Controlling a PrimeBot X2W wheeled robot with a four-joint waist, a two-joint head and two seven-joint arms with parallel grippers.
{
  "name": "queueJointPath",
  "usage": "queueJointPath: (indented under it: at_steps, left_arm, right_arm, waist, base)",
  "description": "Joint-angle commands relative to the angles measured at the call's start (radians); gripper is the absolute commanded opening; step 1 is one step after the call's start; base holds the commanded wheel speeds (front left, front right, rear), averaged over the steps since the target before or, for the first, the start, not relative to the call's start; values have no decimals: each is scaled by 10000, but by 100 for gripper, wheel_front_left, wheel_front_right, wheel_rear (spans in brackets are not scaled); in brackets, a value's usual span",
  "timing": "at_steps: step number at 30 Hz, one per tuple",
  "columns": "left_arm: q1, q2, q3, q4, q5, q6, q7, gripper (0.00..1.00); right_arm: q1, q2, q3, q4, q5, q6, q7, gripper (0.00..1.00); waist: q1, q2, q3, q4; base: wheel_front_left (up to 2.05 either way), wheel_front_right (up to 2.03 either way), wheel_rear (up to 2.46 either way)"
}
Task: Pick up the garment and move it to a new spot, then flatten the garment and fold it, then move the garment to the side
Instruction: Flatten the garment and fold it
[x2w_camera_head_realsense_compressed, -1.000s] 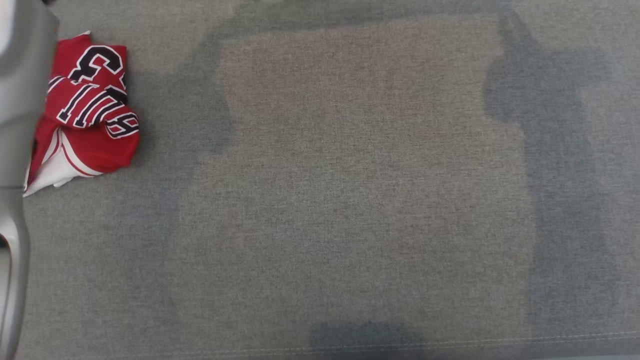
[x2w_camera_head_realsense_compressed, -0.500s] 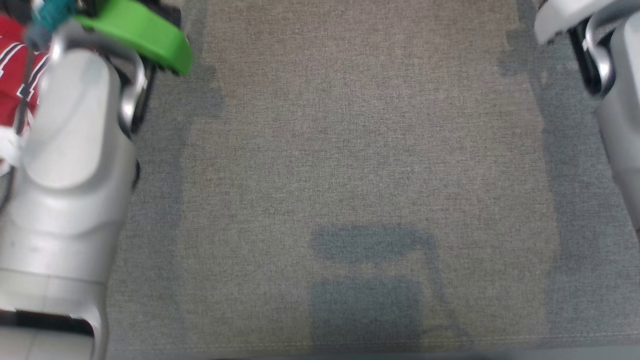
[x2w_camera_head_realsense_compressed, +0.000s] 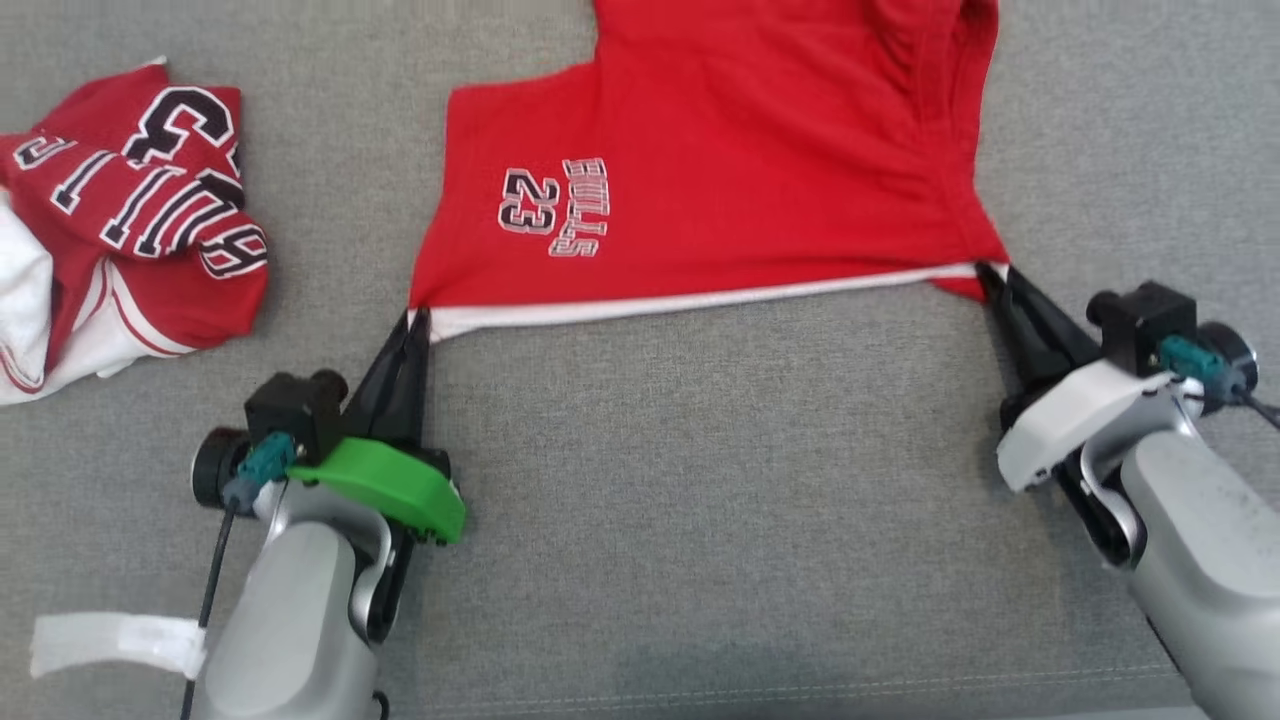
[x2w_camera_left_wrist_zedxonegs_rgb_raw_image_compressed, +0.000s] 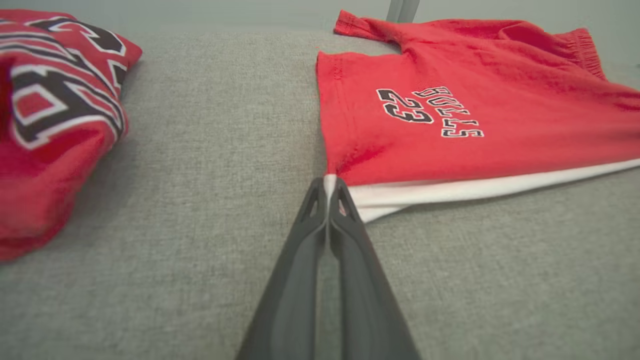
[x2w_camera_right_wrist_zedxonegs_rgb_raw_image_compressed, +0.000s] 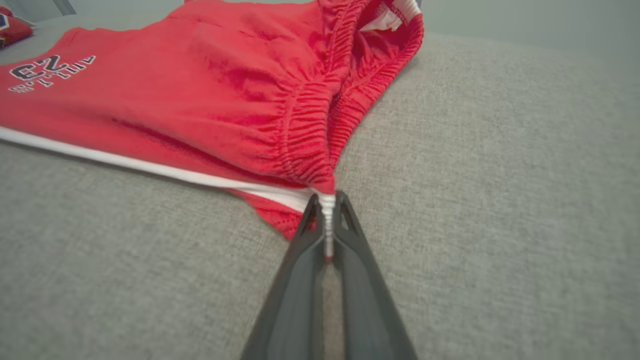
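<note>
The red garment (x2w_camera_head_realsense_compressed: 760, 150) lies spread on the grey fabric surface (x2w_camera_head_realsense_compressed: 720, 480), in the upper middle of the head view, and its far part runs past that view's top edge. Its near edge, lined with a white band, is drawn almost straight between the two arms. A black-and-white print (x2w_camera_head_realsense_compressed: 555, 205) reading "23" and "BULLS" sits towards its left side.

The left end effector (x2w_camera_head_realsense_compressed: 418, 318) is closed on the near left corner, pinching the white band between its dark fingertips; the left wrist view shows the two fingers pressed together with cloth between them. The right end effector (x2w_camera_head_realsense_compressed: 990, 272) is closed on the near right corner, where the gathered waistband meets the white band; the right wrist view shows the ribbed cloth nipped between the tips.

A crumpled red jersey (x2w_camera_head_realsense_compressed: 130, 220) with large black-and-white lettering lies well apart at the left. A white strip (x2w_camera_head_realsense_compressed: 115, 642) lies beside the left forearm
</note>
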Motion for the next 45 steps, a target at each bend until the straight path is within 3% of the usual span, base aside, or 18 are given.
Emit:
queueJointPath:
  at_steps: [1,12,20,35,45]
  left_arm:
    - [396,36,203,-13,-39,24,-7,0]
    - [3543,-71,155,312,-13,27,-7,0]
    - [4794,157,218,368,26,28,-7,0]
    - [5956,418,274,285,-17,34,-7,0]
    - [3601,777,69,-1054,483,37,-7,0]
  right_arm:
    - [565,-41,-79,149,23,-24,31,0]
    - [3616,636,-92,830,152,-26,39,0]
    - [4769,853,-104,805,157,-32,27,0]
    - [5950,791,479,643,369,-32,26,0]
    - [4879,988,-1074,-456,277,-35,17,0]
  waist:
    - [0,-1,-1192,-162]
    - [0,-1,-3953,10]
    - [0,-1,-4833,-26]
    - [0,-1,-5109,-200]
    - [0,-1,-4336,-343]
  base:
    - [0,0,0]
    - [0,0,0]
    - [0,0,0]
    - [0,0,0]
    - [0,0,0]
